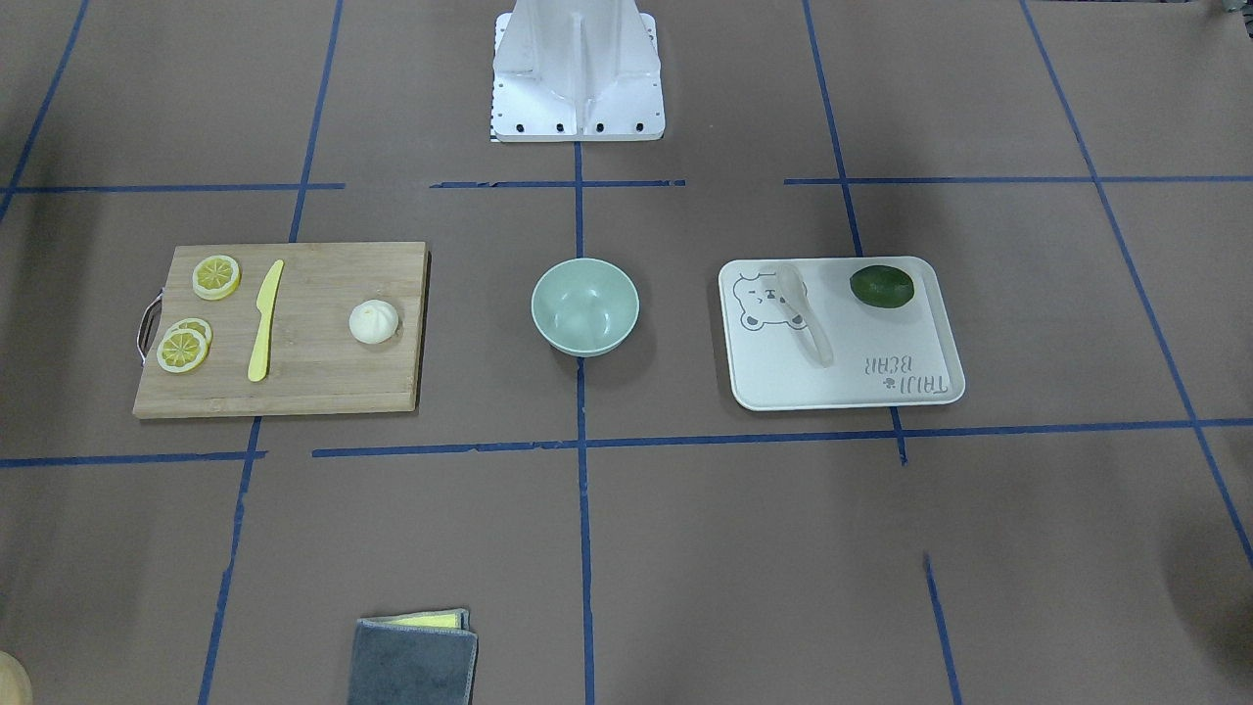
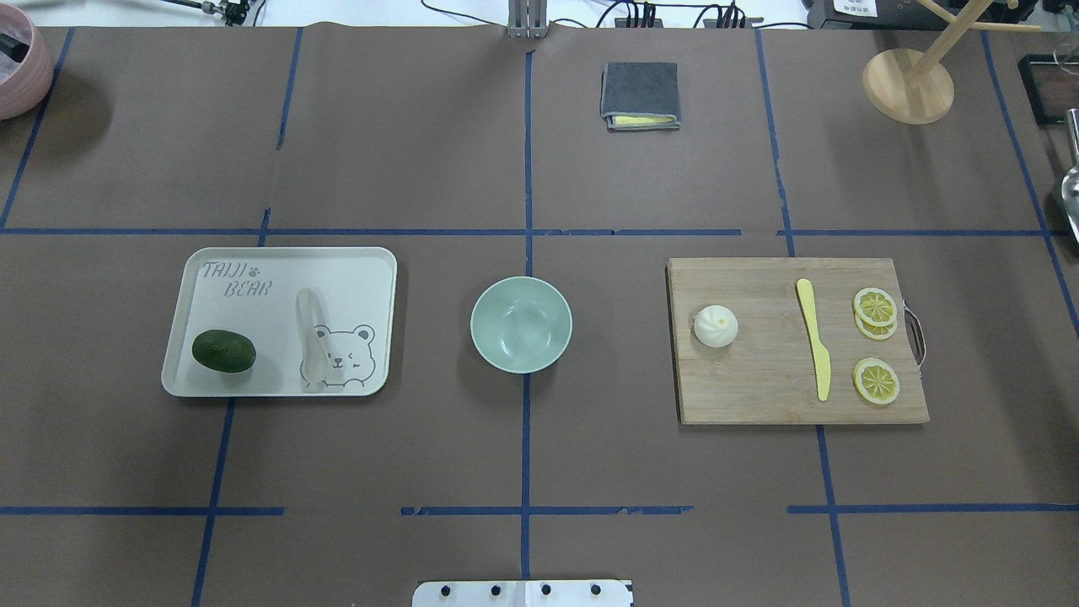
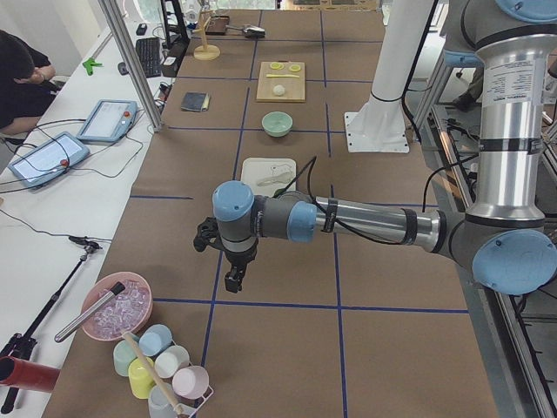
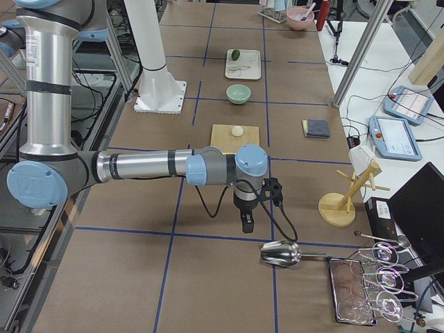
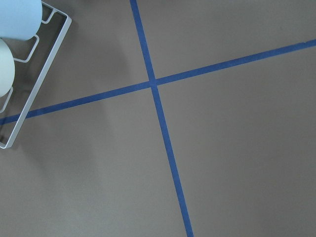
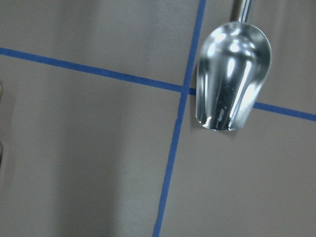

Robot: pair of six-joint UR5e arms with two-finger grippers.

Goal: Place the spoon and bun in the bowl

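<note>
Spoon (image 2: 310, 350): off-white, faintly translucent, with a rounded scoop and a short thick handle, is lying flat on the white bear-print tray (image 2: 270, 320), apart from a dark green oval fruit (image 2: 223, 351) sharing that tray. Bun (image 2: 716, 326): small, round, matte white, with a pleated swirl on top, is sitting on the bamboo cutting board (image 2: 759, 388), apart from the yellow plastic knife (image 2: 814, 337) and the lemon slices (image 2: 876, 381). Bowl (image 2: 506, 337): round, smooth, pale mint-green, is standing empty between tray and board, so the task is judged to be standing at its very start. Left gripper (image 3: 233, 280) and right gripper (image 4: 247, 223) are hanging over the brown table covering out toward opposite table ends. Each is showing only in a side view, so it cannot be told whether the fingers are spread or pressed together. The next move is likely calling for a long reach inward: the left arm toward the low-lying, slippery-looking spoon handle, the right toward the soft bun, which is asking for a gentle pinch.
</note>
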